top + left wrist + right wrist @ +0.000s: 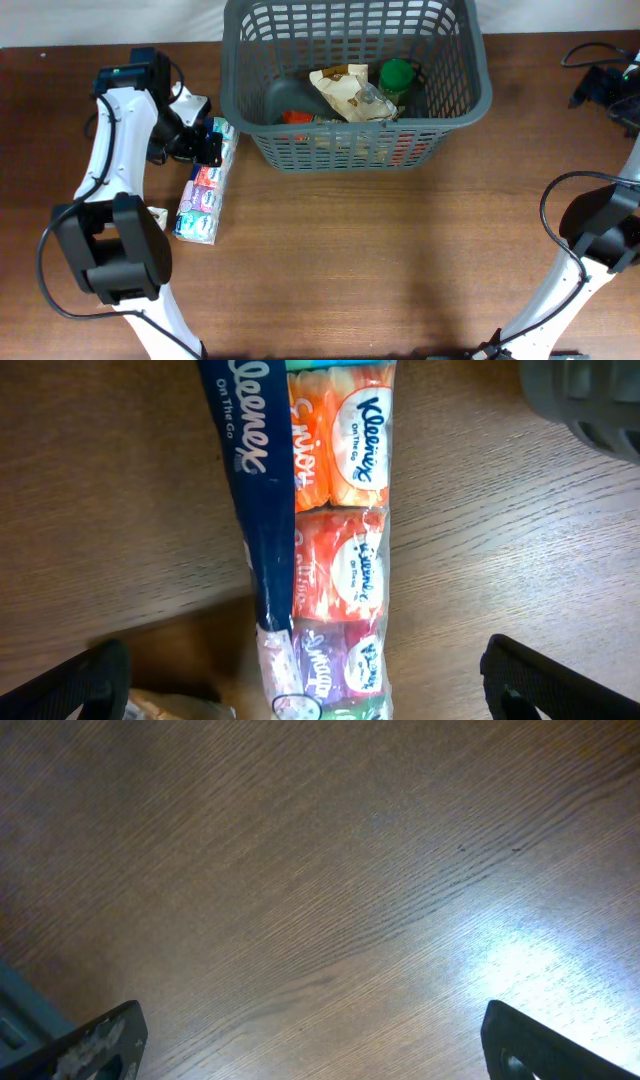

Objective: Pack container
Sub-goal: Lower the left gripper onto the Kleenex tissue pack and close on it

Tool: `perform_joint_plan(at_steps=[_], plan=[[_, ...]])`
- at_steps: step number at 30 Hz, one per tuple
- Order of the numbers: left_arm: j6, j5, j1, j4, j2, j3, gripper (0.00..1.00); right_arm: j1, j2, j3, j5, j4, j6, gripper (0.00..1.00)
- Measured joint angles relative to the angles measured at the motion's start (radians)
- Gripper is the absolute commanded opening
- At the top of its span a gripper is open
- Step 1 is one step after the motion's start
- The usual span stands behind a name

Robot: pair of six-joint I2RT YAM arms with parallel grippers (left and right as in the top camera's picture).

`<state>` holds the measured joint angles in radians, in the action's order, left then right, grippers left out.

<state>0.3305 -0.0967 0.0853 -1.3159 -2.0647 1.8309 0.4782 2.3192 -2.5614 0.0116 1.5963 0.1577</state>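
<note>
The left gripper (207, 143) hangs wide open over the middle of the tissue pack (200, 195), and the long axis of the pack runs between its jaws. The container (350, 150), a dark grey lattice basket with some items inside, stands near, to the right. The right gripper (320, 1040), also wide open, is far off over the table (380, 260).

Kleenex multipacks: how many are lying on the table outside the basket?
1. The Kleenex multipack lies on the table left of the basket; others may be hidden inside it.
</note>
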Motion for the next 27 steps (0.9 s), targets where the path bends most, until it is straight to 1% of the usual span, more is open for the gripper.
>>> perform_joint_plan(at_steps=[10,16,23,27], plan=[[0.0,-0.008,0.0,-0.003,-0.1,0.0,1.0,0.0,0.0,0.0,0.0,0.0,0.0,0.99],[-0.002,-0.004,-0.016,0.004,-0.123,0.0,0.99,0.0,0.0,0.0,0.0,0.0,0.0,0.99],[-0.008,0.025,-0.066,0.023,-0.137,0.0,0.99,0.0,0.0,0.0,0.0,0.0,0.0,0.99],[-0.008,0.028,-0.068,0.031,-0.137,0.0,0.99,0.0,0.0,0.0,0.0,0.0,0.0,0.99]])
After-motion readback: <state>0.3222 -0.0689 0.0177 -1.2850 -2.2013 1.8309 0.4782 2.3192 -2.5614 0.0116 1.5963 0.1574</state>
